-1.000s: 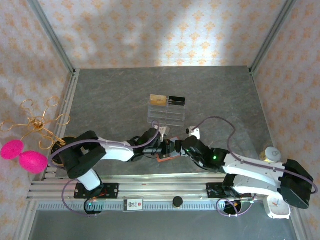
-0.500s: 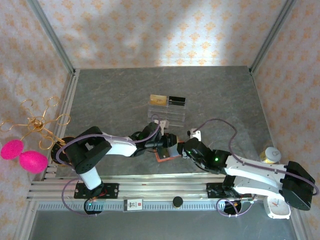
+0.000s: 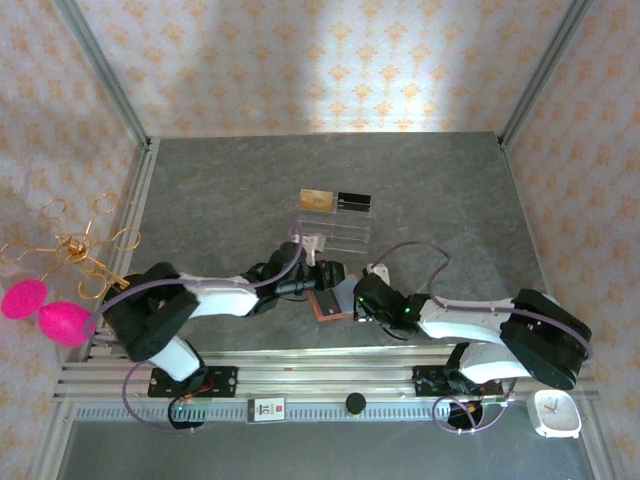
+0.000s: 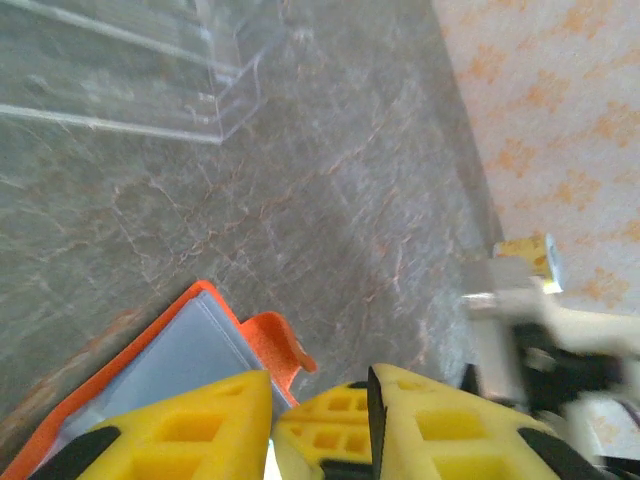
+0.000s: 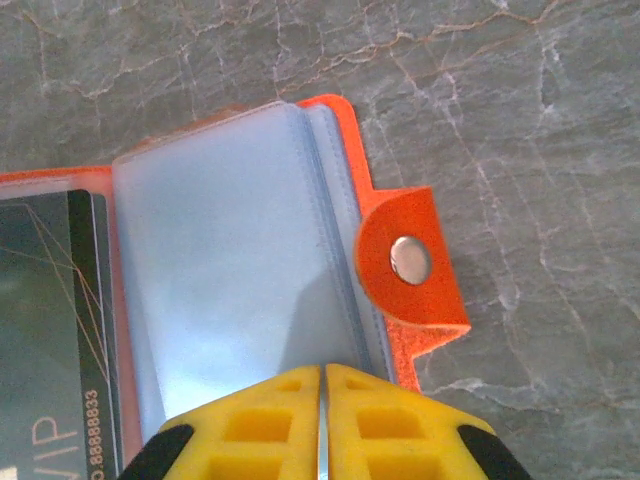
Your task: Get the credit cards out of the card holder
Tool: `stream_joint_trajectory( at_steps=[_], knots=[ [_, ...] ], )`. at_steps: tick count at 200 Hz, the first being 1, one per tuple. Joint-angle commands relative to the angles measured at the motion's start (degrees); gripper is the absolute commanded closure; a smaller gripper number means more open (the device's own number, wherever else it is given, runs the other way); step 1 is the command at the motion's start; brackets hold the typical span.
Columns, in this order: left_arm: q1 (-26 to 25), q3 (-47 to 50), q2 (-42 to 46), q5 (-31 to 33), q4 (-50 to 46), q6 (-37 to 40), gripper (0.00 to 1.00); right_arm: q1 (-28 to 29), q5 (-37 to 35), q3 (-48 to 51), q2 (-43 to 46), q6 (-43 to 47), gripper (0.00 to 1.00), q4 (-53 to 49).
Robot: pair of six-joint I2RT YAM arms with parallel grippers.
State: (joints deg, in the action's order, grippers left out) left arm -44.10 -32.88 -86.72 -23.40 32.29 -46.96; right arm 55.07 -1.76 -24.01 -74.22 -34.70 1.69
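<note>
My right gripper (image 5: 322, 420) is closed at the near edge of the open card holder (image 5: 240, 280), flat on the table (image 5: 520, 120). My left gripper (image 4: 272, 400), a crack apart, holds nothing. A dark card (image 5: 50, 330) sits sleeved. With nothing pinning it, the holder may drag or flip.

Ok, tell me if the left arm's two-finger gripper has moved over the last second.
Yes: the left gripper shifted farther back, toward the clear acrylic tiered rack.

Lab test cell, alu frame (image 3: 330, 375), wallpaper walls (image 3: 330, 60)
</note>
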Motion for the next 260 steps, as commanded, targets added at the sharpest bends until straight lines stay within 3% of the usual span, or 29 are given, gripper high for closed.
stream_joint_trajectory(
  at_steps=[1,17,40,60,80,137,180,221,260],
  knots=[
    [0.5,2.2,6.4,3.0,-8.8,3.4,0.70,-0.3,-1.8,-1.1,-1.0,-1.0,0.90,0.3],
    [0.4,6.0,9.0,3.9,-10.9,3.5,0.76,-0.3,-2.2,-1.1,-1.4,-1.1,0.90,-0.1],
    [-0.1,10.7,9.9,3.3,-7.5,1.3,0.76,-0.3,-2.1,-1.0,-1.3,-1.7,0.89,-0.2],
    [-1.2,11.2,9.0,4.6,-6.4,0.7,0.76,-0.3,-2.0,-1.3,-0.9,-2.0,0.89,-0.6],
    [-1.2,10.7,7.7,6.3,-8.3,1.1,0.83,-0.3,-1.6,-2.4,0.0,-1.4,0.88,-1.9],
    [-1.2,11.5,9.0,6.1,-8.5,1.0,0.84,-0.4,6.4,-7.4,4.9,4.7,0.76,-4.3],
    [-2.7,12.1,10.3,5.9,-9.1,0.5,0.84,-0.8,14.4,-13.4,-3.8,8.6,0.79,-2.6],
    [-5.7,13.3,12.2,7.2,-10.5,-0.3,0.83,-1.2,14.6,-14.7,-10.0,9.3,0.81,-3.0],
    [-5.6,13.7,11.3,10.3,-13.5,0.6,0.91,-2.4,15.1,-13.1,-10.8,8.5,0.77,-1.7]
  ],
)
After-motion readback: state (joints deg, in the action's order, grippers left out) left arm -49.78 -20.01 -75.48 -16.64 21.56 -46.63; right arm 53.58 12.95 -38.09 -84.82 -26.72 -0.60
